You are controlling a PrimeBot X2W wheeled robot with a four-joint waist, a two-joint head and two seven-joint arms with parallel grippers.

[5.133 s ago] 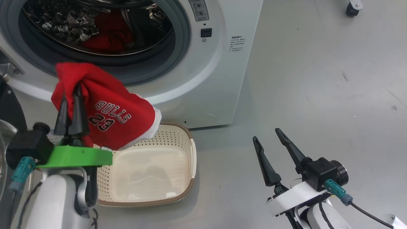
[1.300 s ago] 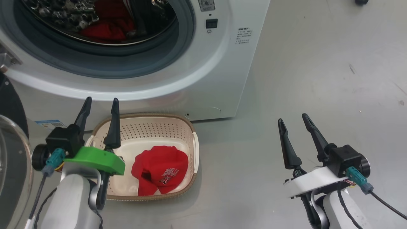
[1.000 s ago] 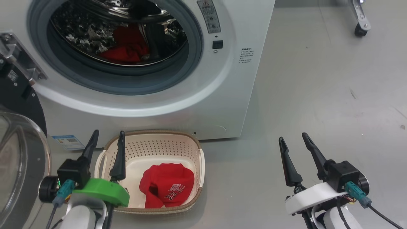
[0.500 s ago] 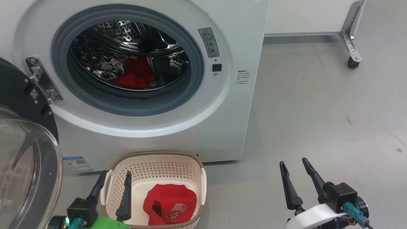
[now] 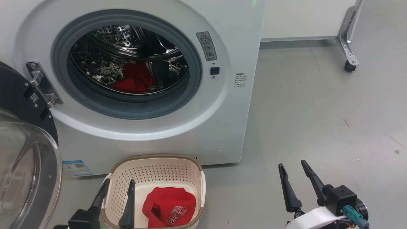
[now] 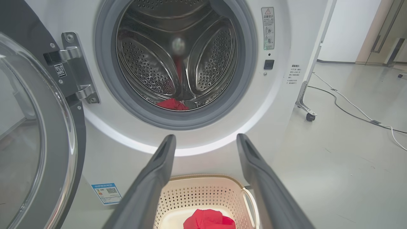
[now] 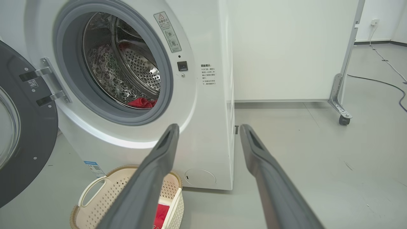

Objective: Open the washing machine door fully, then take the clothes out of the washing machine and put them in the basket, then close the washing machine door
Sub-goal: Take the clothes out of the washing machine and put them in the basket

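The white washing machine (image 5: 222, 121) stands with its door (image 5: 22, 152) swung open at the left, glass bowl facing me. Red clothes (image 5: 135, 81) lie in the steel drum; the left wrist view shows them (image 6: 171, 104) low behind the gasket. The cream basket (image 5: 152, 171) sits on the floor under the opening and holds a red jersey (image 5: 170, 208) with white lettering. My left gripper (image 5: 119, 182) is open and empty over the basket's near left side, pointing at the drum (image 6: 205, 137). My right gripper (image 5: 292, 163) is open and empty over bare floor to the right (image 7: 209, 127).
A metal frame leg on a caster (image 5: 348, 65) stands at the back right by a white wall panel. A cable (image 6: 349, 111) runs along the floor behind it. A blue label (image 5: 76, 167) marks the machine's lower left front. Grey floor stretches right of the basket.
The jersey held by my left gripper five seconds ago now lies in the basket, and that gripper is open. Since then the head camera has tilted up, so both grippers sit lower in view.
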